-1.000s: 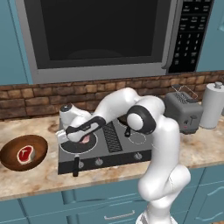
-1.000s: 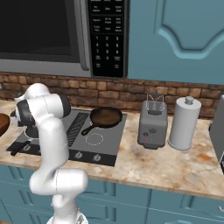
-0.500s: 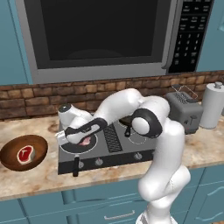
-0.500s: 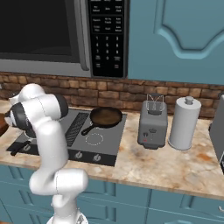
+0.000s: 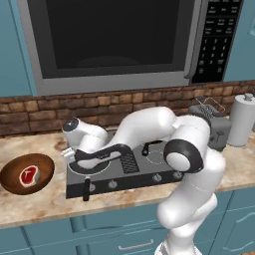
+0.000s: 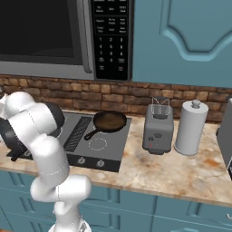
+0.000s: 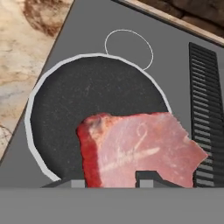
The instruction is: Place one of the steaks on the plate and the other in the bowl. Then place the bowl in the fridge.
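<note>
My gripper is shut on the pale pink steak, which hangs just above a black pan on the stove's left burner. In the left base view the gripper sits low over that pan, with the arm bent across the cooktop. The brown wooden bowl stands on the counter left of the stove. The deep red steak with its white fat rim lies inside the bowl. The plate and the fridge are out of view.
A second frying pan rests on the black stove at the back right. A grey toaster and a paper towel roll stand to the right. A microwave hangs overhead, in front of the brick wall.
The jaws have narrowed onto the pale pink steak. The hand has shifted a little to the left over the pan.
</note>
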{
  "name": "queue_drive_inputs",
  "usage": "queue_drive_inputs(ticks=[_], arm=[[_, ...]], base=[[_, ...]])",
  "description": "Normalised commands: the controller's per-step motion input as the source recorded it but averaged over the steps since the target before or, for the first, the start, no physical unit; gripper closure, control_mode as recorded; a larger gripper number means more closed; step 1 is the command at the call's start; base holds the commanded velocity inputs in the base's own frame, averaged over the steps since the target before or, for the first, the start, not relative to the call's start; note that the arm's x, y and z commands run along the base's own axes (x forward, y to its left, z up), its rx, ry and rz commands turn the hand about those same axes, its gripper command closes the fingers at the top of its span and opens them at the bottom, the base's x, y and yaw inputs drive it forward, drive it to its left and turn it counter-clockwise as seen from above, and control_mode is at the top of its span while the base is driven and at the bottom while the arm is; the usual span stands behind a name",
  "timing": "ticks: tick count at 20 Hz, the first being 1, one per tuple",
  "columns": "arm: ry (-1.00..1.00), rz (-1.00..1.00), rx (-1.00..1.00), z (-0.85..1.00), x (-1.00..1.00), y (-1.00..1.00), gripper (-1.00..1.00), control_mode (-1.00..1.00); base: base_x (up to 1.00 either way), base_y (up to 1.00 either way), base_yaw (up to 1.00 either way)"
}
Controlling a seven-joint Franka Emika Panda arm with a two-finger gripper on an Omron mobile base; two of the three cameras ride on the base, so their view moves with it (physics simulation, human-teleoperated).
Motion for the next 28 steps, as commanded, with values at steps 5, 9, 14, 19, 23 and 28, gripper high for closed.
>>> queue_drive_inputs(ticks=[5, 9, 14, 19, 23, 28], arm=[[0.00, 0.00, 0.00, 0.65, -0.57, -0.43, 1.00, -1.00], [0.03, -0.05, 0.01, 0.56, -0.42, -0.81, 1.00, -1.00], [0.02, -0.01, 0.03, 0.15, -0.68, -0.89, 1.00, -1.00], [0.00, 0.01, 0.06, 0.12, -0.74, -0.99, 1.00, -1.00], [0.00, 0.05, 0.14, 0.47, -0.69, -1.00, 1.00, -1.00], [0.00, 0.09, 0.08, 0.34, -0.70, -0.96, 1.00, -1.00]], base=[[0.00, 0.00, 0.00], [0.00, 0.00, 0.00], [0.00, 0.00, 0.00], [0.00, 0.00, 0.00], [0.00, 0.00, 0.00], [0.00, 0.00, 0.00]])
